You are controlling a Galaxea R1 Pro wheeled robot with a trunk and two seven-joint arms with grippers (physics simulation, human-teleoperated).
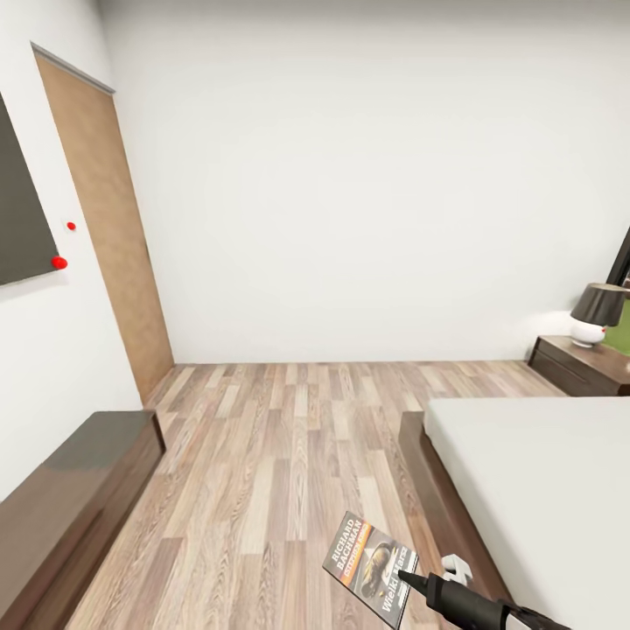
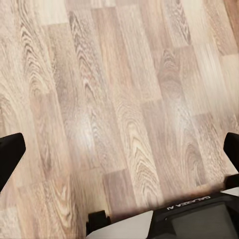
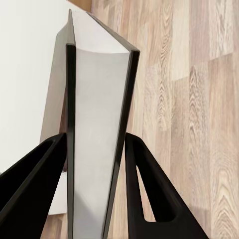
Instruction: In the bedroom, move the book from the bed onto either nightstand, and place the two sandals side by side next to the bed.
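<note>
My right gripper (image 1: 404, 576) is shut on the book (image 1: 371, 567), a thick hardcover with "RICHARD BACHMAN" in white and an orange band, held above the wood floor beside the bed (image 1: 542, 490). The right wrist view looks down the book (image 3: 97, 124) edge-on, with a black finger (image 3: 30, 184) pressing each cover. At the far right, past the bed, stands a dark wooden nightstand (image 1: 584, 366) with a lamp on it. My left gripper (image 2: 119, 149) is open over bare floor planks, its fingertips (image 2: 10, 154) wide apart at the picture's edges. The sandals are out of view.
A low dark wooden cabinet (image 1: 70, 499) runs along the left wall. Behind it are a tan door (image 1: 109, 219) and a dark panel (image 1: 22, 210) on the wall. A dark-shaded lamp (image 1: 597, 313) stands on the nightstand. Wood-plank floor (image 1: 289, 437) stretches between cabinet and bed.
</note>
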